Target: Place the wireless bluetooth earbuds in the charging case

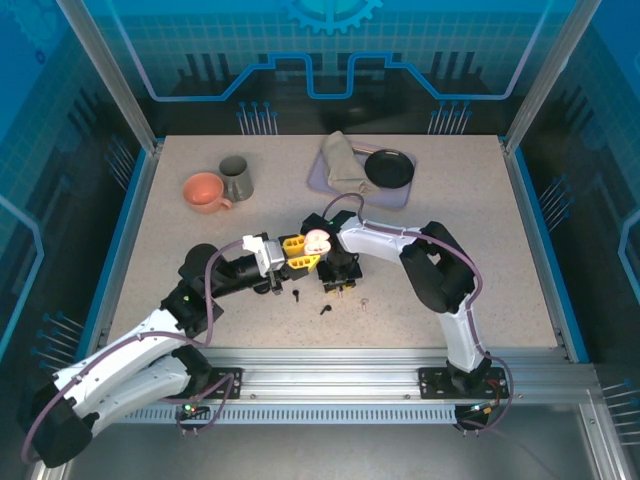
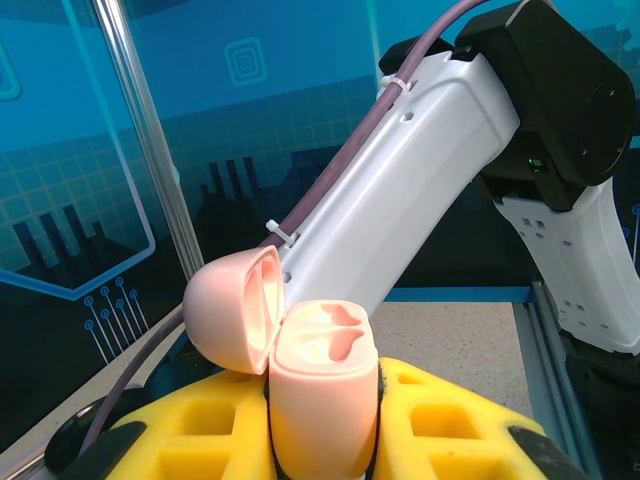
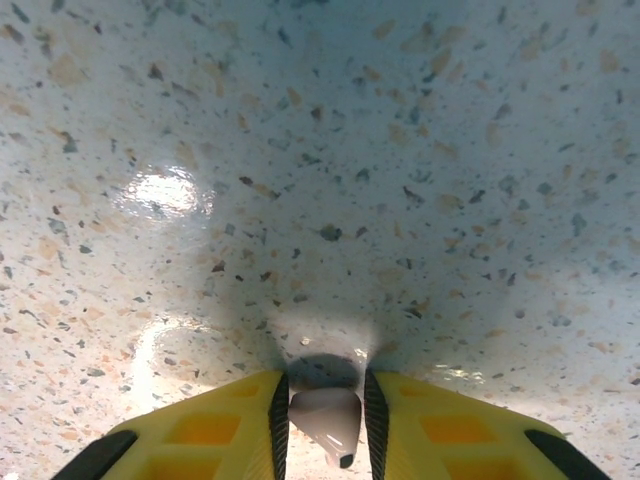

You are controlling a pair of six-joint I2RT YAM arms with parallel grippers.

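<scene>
Now, at the left claw [image 2: 325, 430]: clamps tight on a pink charging case [image 2: 325, 370], with yellow fingers [image 2: 450, 425] on both sides. Holds it upright, up off the table [image 1: 470, 220], with the lid flipped open to the left and two little hollows showing on top.

Next, at the right claw [image 3: 325, 392]: points straight down, just beside the case. Pinches a whitish earbud [image 3: 325, 420] between its own yellow fingers [image 3: 200, 435], very close over the speckled top. Cannot tell if touching.

Down on the table, near both claws: two black earbuds [image 1: 297, 294], lying apart from each other. A bit to the right, a tiny pale thing [image 1: 365, 303], too small to tell.

Far back on the left: a peach cup [image 1: 205, 192] just beside a grey mug [image 1: 236, 178]. Far back on the right: a purple tray [image 1: 400, 197] with a black dish [image 1: 389, 169] and a crumpled cloth [image 1: 343, 160] on it.
</scene>
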